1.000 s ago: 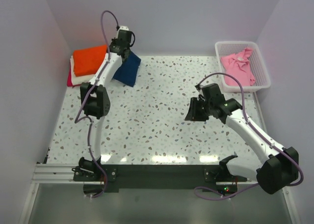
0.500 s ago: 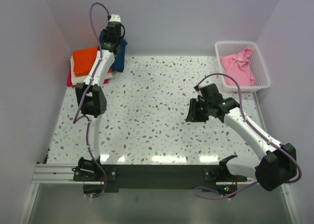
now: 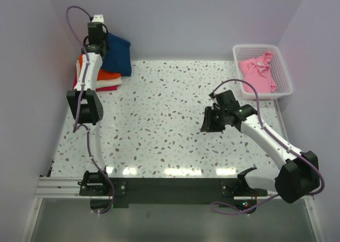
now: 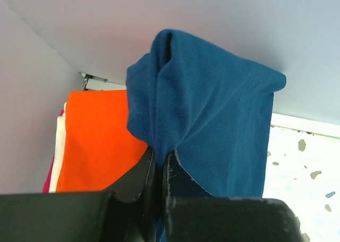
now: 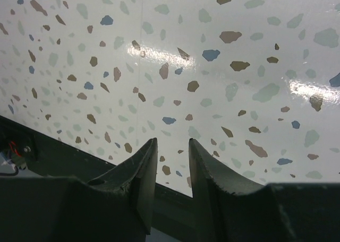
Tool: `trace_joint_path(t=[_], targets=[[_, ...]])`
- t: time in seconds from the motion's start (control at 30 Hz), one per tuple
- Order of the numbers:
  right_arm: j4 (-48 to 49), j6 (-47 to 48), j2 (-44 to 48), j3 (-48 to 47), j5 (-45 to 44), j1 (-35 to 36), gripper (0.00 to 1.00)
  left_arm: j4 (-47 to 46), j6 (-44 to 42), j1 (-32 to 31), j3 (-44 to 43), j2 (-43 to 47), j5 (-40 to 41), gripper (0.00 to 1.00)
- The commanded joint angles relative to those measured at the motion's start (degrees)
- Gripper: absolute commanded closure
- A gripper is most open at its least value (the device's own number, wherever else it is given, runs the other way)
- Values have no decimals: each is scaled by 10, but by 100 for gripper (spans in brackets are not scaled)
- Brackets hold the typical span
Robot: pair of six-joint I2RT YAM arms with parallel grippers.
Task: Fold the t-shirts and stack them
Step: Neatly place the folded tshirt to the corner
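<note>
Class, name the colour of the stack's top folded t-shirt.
Orange t-shirt, best seen in the left wrist view.

Speckled terrazzo tabletop (image 3: 170,125), plain pale lavender walls (image 3: 186,19) at far, left and right, aluminium rail (image 3: 58,186) along near edge, bright glare patches near it

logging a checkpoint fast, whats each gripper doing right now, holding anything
left gripper: shut on the navy blue t-shirt.
right gripper: open, holding nothing.
</note>
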State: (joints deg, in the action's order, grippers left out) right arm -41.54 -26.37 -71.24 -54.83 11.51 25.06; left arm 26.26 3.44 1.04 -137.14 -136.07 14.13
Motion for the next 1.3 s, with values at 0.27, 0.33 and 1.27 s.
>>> trace_joint_path(t=[0.27,0.33,1.27], targets=[[14,-11,-14,-19,-6,0,66,-36,156,128,-16,23,-235,100],[15,-14,-15,-21,-5,0,66,-40,168,135,-16,22,-258,100],[27,-25,-22,-26,3,5,66,-6,237,195,-16,1,-294,87]])
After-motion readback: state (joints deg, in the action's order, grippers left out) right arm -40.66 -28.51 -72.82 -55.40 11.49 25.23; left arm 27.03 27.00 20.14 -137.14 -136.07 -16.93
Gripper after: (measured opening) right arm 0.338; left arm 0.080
